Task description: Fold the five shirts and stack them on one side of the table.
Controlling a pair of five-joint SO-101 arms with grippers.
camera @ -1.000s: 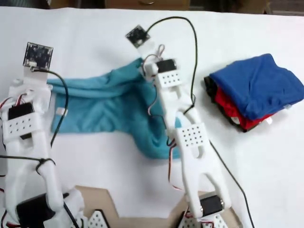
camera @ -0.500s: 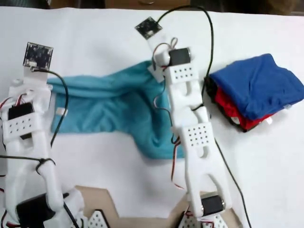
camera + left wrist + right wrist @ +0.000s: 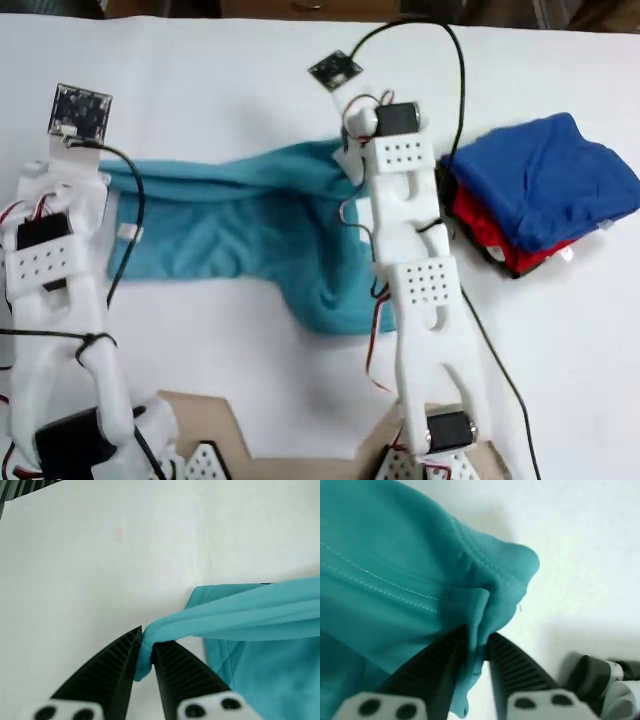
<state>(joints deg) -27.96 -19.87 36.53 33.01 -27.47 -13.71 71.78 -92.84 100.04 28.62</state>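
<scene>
Right jaws clenched on a bunched edge of the teal shirt (image 3: 240, 230), which has been carried further right over the last second and is now near the folded stack (image 3: 545, 185). Left jaws grasp the shirt's opposite end, position unchanged. The shirt lies stretched across the bench (image 3: 200, 80).

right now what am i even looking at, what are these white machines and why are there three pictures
These are two white robot arms, the left arm and the right arm, at a white table. One picture looks down from above; the other two come from a camera on each arm's wrist. A teal shirt lies stretched between them. The left end effector pinches one end, the right end effector the other. Beside the right arm sits a stack of folded shirts, blue on top, red below, something dark underneath.
</scene>
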